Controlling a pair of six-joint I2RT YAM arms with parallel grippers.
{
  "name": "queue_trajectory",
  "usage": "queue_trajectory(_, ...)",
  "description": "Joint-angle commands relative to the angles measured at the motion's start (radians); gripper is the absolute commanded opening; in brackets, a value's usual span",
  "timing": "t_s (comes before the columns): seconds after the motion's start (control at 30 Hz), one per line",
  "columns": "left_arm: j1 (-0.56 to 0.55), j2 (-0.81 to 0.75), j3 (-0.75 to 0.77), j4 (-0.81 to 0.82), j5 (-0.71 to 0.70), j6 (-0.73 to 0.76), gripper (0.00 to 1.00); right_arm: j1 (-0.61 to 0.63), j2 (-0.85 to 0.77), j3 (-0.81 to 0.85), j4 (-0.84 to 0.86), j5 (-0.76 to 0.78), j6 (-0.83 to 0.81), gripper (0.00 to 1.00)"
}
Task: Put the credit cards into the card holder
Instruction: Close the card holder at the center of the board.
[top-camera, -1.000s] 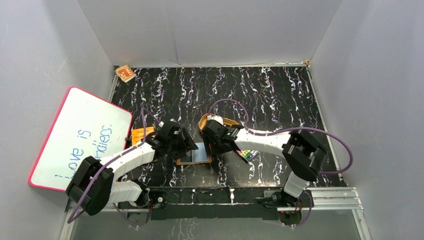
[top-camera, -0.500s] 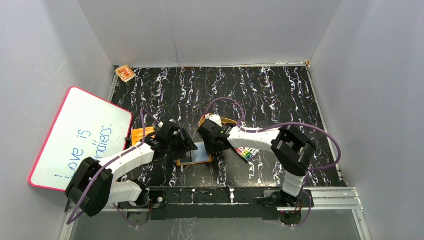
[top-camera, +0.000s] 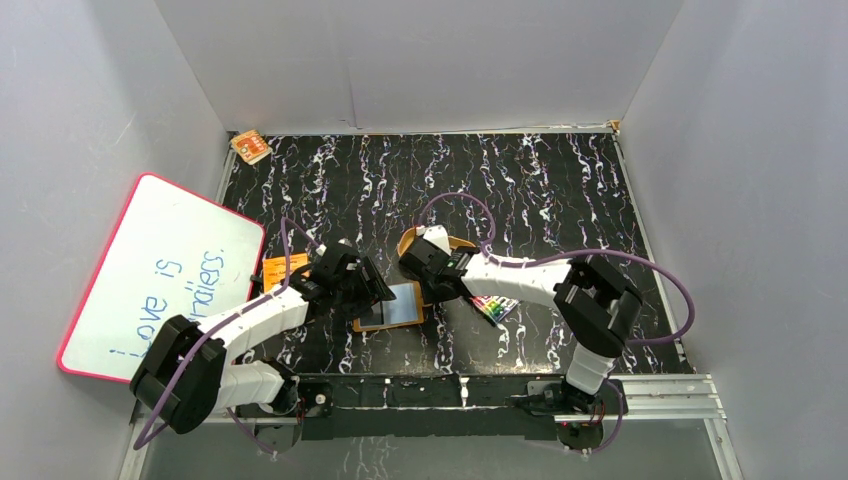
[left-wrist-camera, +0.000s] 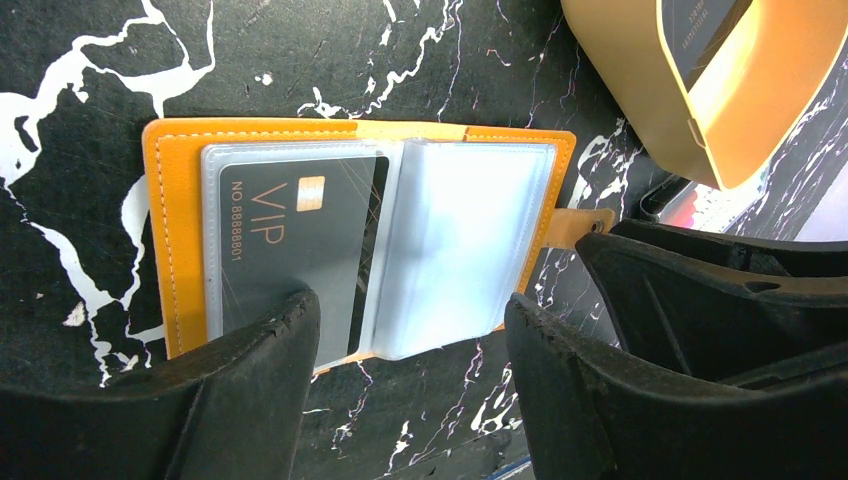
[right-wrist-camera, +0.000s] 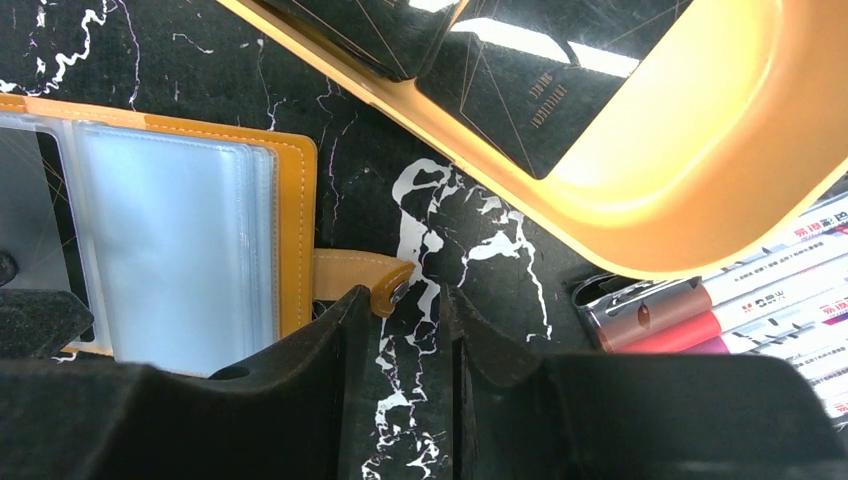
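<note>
The card holder (left-wrist-camera: 172, 226) lies open on the table, orange with clear sleeves, also seen from above (top-camera: 392, 307). One black credit card (left-wrist-camera: 300, 225) marked VIP sits in its left sleeve. More black credit cards (right-wrist-camera: 545, 85) lie in the tan tray (right-wrist-camera: 610, 215). My left gripper (left-wrist-camera: 410, 320) is open at the holder's near edge, its left finger over the card's corner. My right gripper (right-wrist-camera: 410, 300) stands just right of the holder with a narrow gap between its fingers and the end of the holder's snap tab in it. The snap tab (right-wrist-camera: 385, 282) touches its left fingertip.
A pack of coloured markers (right-wrist-camera: 745, 305) lies right of my right gripper, by the tray (top-camera: 407, 243). An orange booklet (top-camera: 280, 268) and a whiteboard (top-camera: 160, 275) are on the left. A small orange item (top-camera: 250, 146) sits at the back left corner.
My right gripper's fingers have narrowed markedly, and that arm has shifted a little beside the holder. The left arm and the holder have not moved.
</note>
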Motion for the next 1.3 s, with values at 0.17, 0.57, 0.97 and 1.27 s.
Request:
queue_trajectory(0.17, -0.001, 0.002, -0.035, -0.053, -0.009, 0.004, 0.66, -0.019, -0.048, -0.011, 0.014, -0.017, 0.024, 0.33)
queue_trajectory(0.57, -0.002, 0.0, -0.031, -0.059, -0.009, 0.004, 0.66, -0.051, -0.08, -0.065, 0.058, -0.094, 0.036, 0.13)
queue_trajectory(0.97, -0.001, -0.145, 0.065, -0.305, -0.13, 0.009, 0.73, -0.057, -0.178, -0.14, 0.142, -0.227, 0.026, 0.0)
queue_trajectory(1.27, -0.001, -0.212, 0.019, -0.381, -0.217, -0.042, 0.75, -0.058, -0.255, -0.227, 0.191, -0.275, 0.025, 0.0)
